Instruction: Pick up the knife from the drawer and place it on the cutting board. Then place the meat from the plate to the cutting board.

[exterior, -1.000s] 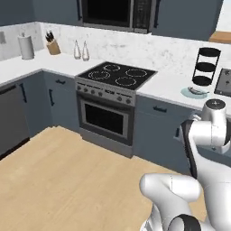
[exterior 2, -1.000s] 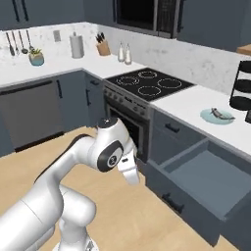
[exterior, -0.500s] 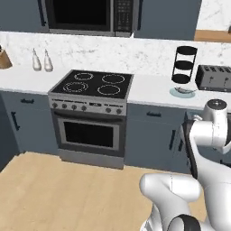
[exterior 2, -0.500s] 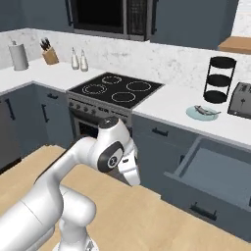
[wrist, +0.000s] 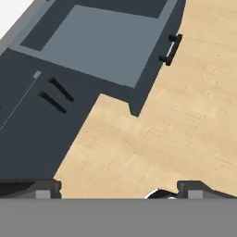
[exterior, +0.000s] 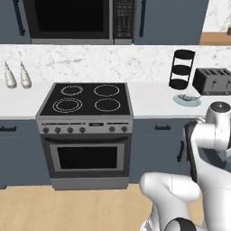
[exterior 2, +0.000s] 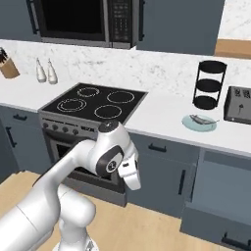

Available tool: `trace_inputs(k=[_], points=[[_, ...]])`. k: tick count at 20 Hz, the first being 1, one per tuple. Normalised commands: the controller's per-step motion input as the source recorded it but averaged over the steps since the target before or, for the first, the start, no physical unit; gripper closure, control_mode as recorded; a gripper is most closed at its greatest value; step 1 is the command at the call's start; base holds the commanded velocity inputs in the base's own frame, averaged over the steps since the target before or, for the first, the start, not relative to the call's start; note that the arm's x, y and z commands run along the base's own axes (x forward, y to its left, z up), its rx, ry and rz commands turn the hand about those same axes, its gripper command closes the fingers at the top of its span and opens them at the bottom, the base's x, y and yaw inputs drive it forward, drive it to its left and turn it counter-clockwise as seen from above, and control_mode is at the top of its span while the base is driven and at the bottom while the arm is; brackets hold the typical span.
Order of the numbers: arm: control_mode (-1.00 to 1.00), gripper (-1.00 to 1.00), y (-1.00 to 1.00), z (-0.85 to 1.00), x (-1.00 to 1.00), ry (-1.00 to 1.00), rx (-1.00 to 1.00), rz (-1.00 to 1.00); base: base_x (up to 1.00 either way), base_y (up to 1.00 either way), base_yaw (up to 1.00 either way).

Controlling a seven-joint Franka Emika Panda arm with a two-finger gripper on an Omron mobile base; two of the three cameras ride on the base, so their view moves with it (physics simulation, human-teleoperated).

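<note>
Slate-grey drawer stands pulled out right of the stove, ready for reaching in; its knife seems hidden. Tool hangs wide open, empty, above the floor.

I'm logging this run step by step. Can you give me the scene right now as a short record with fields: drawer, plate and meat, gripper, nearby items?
drawer: drawer pulled open, dark bar handle toward the wood floor; the part in the hand view looks bare
plate: plate on the white counter, right of the stove
meat: meat lying on the plate
gripper: gripper open, holding nothing, over the floor short of the drawer
nearby: black tiered rack and toaster behind the plate
</note>
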Motion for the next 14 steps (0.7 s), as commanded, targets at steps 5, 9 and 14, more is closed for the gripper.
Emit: trace_inputs(k=[5, 9, 14], points=[[1.0, -1.0, 0.0, 0.0, 0.0, 0.0, 0.0, 0.0, 0.47, -0.45, 0.05], [1.0, -1.0, 0.0, 0.0, 0.0, 0.0, 0.0, 0.0, 0.39, -0.4, 0.02], [1.0, -1.0, 0.0, 0.0, 0.0, 0.0, 0.0, 0.0, 0.57, -0.17, 0.0]])
